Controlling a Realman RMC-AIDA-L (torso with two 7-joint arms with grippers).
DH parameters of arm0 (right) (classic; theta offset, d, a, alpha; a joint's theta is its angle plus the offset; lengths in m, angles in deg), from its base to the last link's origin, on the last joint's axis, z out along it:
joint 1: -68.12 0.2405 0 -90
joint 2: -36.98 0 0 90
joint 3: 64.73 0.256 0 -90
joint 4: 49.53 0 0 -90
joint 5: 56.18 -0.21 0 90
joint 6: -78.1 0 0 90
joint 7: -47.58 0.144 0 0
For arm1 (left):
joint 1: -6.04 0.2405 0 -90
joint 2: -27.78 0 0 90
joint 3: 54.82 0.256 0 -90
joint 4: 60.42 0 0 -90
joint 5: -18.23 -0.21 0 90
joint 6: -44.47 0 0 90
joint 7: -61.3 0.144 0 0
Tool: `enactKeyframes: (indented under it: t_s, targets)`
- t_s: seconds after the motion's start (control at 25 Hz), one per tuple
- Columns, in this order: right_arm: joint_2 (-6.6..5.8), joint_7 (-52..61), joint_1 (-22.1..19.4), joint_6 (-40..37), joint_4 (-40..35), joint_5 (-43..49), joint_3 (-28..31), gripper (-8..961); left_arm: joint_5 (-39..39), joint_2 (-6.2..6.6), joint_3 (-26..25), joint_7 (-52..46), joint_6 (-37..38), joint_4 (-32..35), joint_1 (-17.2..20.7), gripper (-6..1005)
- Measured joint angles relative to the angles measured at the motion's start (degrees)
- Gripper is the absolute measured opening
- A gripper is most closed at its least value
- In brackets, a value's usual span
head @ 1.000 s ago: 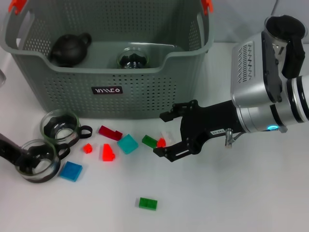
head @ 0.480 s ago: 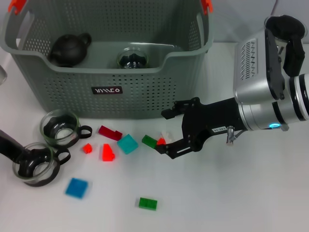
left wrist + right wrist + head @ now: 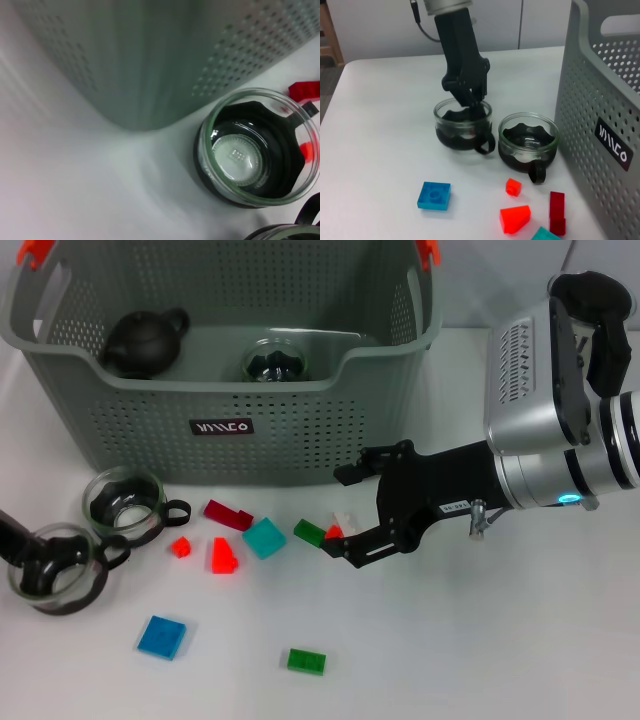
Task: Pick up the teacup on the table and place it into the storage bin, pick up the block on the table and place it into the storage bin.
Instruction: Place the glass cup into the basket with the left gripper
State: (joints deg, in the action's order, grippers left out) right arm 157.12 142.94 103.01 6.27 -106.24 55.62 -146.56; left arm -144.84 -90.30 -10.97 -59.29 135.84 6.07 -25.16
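Storage bin (image 3: 220,390) sits at the back of the white table (image 3: 480,660), label facing the robot; inside it lie a dark teapot (image 3: 145,340) and a glass cup (image 3: 275,360). Left gripper (image 3: 35,555) is at the near-left edge of the table, its dark fingers closed over the rim of a glass teacup (image 3: 58,570); the right wrist view shows the same grip from the far side, one finger inside the cup (image 3: 462,125) and one outside, gripper (image 3: 470,97) pointing straight down. From the pictures I cannot tell whether the cup's base is touching the table. A second teacup (image 3: 125,505) stands just beside it, closer to the bin, handle pointing right; in the left wrist view it (image 3: 257,147) shows right in front of the bin wall (image 3: 150,55). Right gripper (image 3: 345,510) is low over the table in front of the bin's right half, fingers spread wide and holding nothing, with a small red block (image 3: 334,534) and a green block (image 3: 309,532) between and just under the fingertips. Other blocks scattered on the table: dark red (image 3: 228,514), teal (image 3: 264,538), red wedge (image 3: 222,556), small red (image 3: 180,546), blue tile (image 3: 161,637), green (image 3: 306,661)
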Motion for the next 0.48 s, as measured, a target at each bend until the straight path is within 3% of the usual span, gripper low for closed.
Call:
enactKeyframes:
  t_s: [0.24, 0.48]
  targets:
    - [-0.08, 0.0, 0.0, 0.1, 0.1, 0.1, 0.2, 930, 1.8, 1.04, -4.8, 0.6, 9.2, 6.4, -1.0, 43]
    - [-0.18, 0.0, 0.2, 0.1, 0.2, 0.3, 1.0, 930, 11.1, 3.72, -12.8, 2.6, 25.4, 10.7, -3.4, 44]
